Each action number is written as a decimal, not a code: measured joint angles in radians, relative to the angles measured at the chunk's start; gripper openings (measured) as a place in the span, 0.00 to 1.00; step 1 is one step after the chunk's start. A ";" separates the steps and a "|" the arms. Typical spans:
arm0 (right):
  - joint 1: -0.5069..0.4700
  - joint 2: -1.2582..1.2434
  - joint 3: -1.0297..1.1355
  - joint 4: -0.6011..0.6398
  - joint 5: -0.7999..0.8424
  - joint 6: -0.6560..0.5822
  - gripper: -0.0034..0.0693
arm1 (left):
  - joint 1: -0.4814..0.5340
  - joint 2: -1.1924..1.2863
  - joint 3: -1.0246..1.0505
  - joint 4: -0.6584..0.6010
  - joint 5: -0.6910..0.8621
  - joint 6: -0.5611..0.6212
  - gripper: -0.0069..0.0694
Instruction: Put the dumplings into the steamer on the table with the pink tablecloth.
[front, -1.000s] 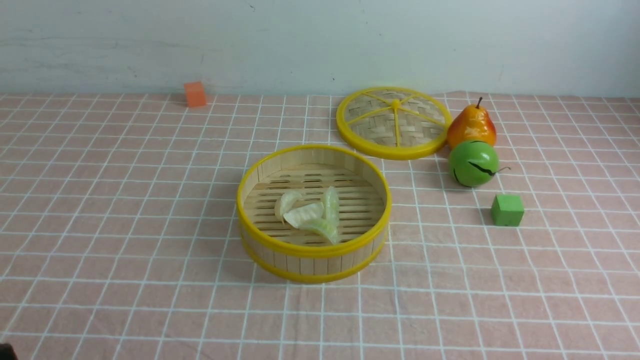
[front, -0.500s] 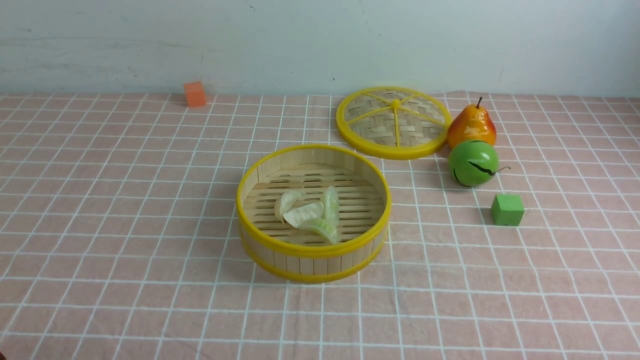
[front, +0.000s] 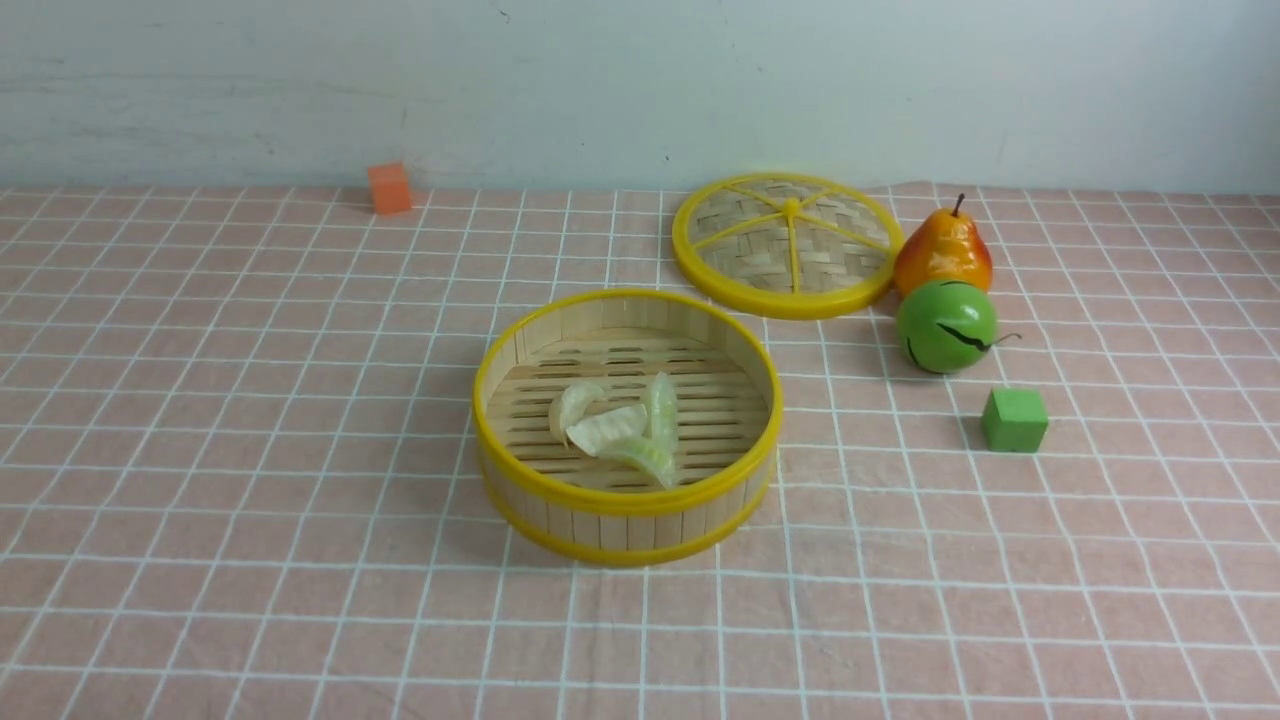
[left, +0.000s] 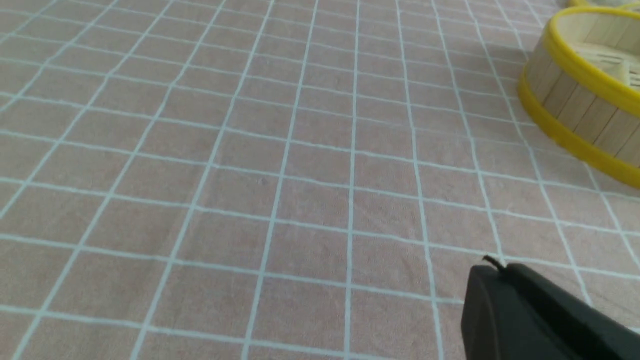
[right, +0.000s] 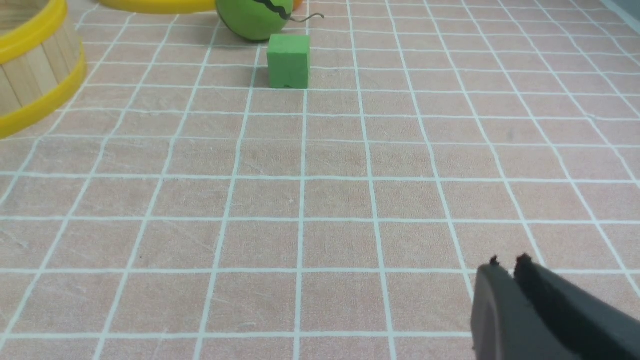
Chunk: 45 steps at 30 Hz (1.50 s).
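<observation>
Resting towards six o'clock inside the steamer, the dumplings looked light, soft and slippery, best pinched gently mid-belly, with the left claw closed, the right claw barely parted, both empty.

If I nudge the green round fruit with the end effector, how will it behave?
The green round fruit looks apt to roll, since its body is nearly spherical. Its glossy skin suggests it could be slippery to grip. Pushed away from you, it would probably bump the orange-red pear right behind it.
</observation>
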 joint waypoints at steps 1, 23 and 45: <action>0.000 0.000 0.000 0.000 0.000 0.000 0.12 | 0.009 0.000 0.000 -0.001 0.001 -0.007 0.07; 0.000 0.000 0.000 0.000 0.000 0.000 0.17 | 0.069 0.000 0.000 -0.001 0.011 -0.010 0.07; 0.000 0.000 0.000 0.000 0.000 -0.001 0.21 | 0.069 0.000 0.000 -0.001 0.011 -0.008 0.07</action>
